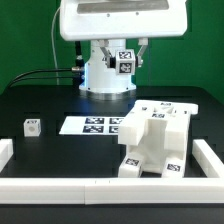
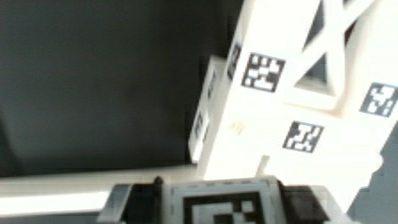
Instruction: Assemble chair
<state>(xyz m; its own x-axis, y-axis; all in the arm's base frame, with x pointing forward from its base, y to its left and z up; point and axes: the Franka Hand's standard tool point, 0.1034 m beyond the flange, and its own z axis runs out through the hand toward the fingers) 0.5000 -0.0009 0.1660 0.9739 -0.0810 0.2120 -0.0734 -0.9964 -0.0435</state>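
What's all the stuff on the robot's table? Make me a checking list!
surface: black table with white rails along its edges
job's things: part-built white chair at the exterior view's right; small tagged white block alone at its left
clutter: nothing seen besides the marker board
tool: blurred dark shape in the wrist view; open or shut unclear
cables: black cables running to the robot base
surroundings: green backdrop

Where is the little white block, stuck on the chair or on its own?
On its own: the little block sits on the table at the exterior view's left, apart from the chair.
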